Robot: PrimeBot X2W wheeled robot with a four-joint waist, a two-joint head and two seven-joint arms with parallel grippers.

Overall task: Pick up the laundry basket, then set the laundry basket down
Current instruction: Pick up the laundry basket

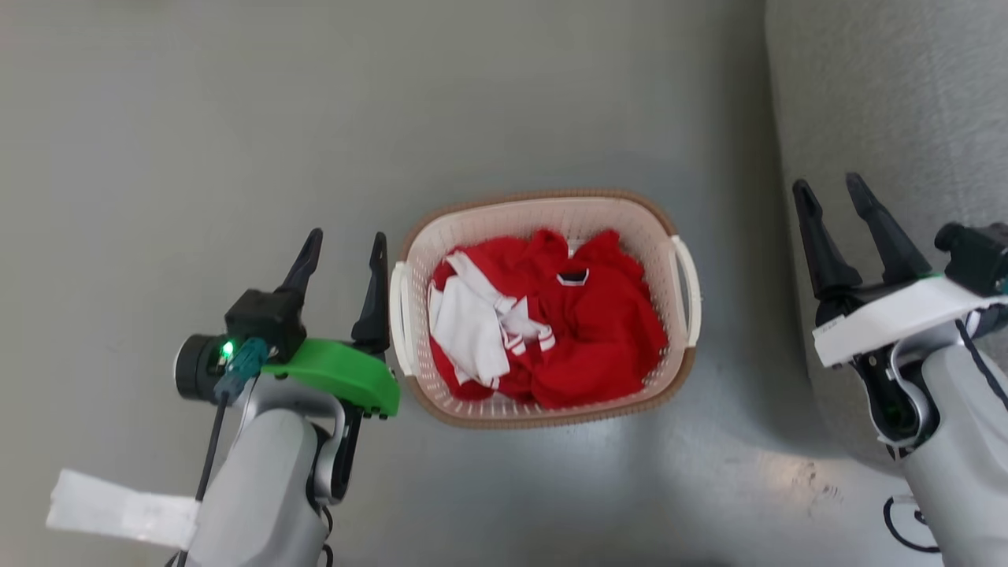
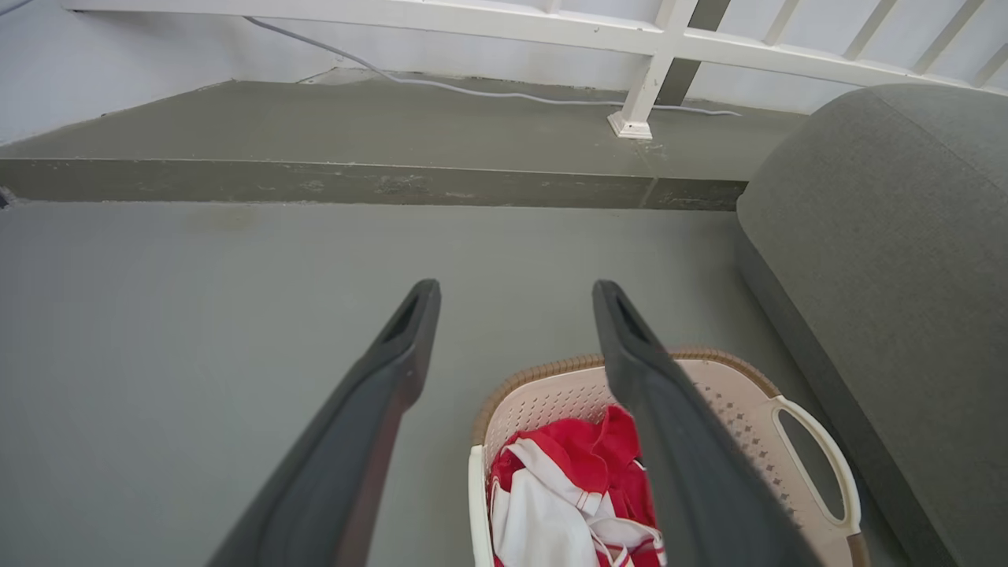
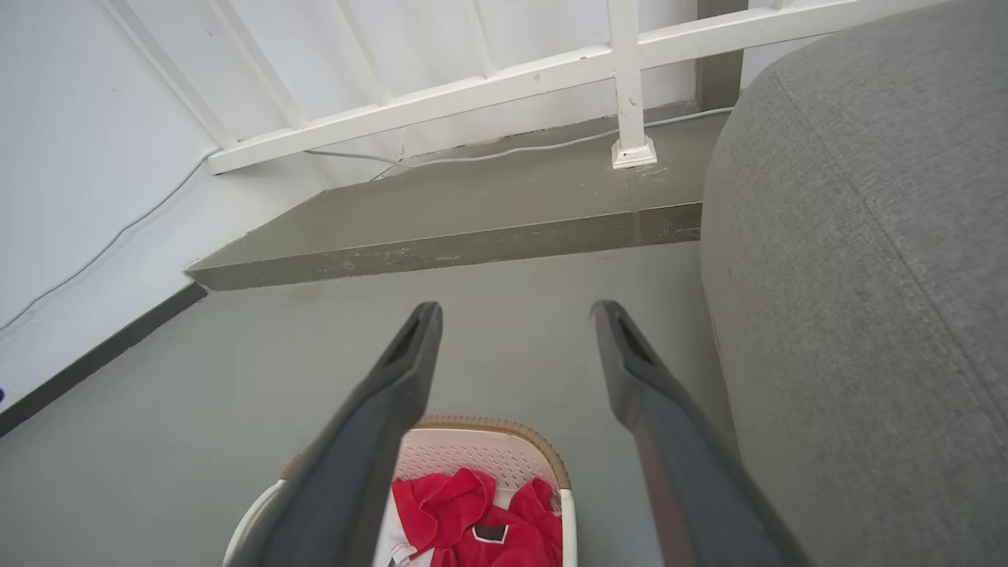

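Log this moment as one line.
laundry basket: on floor, unheld, clothes inside | left gripper: open, beside basket | right gripper: open, farther off

Wide-parted left pincer (image 1: 347, 234) and right pincer (image 1: 828, 182), both pointing forward.

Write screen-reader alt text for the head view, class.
A cream-white perforated plastic laundry basket with brown woven-look rim sits on grey floor, holding crumpled red-and-white clothing. The open left pincer is beside it; the open right pincer is farther off.
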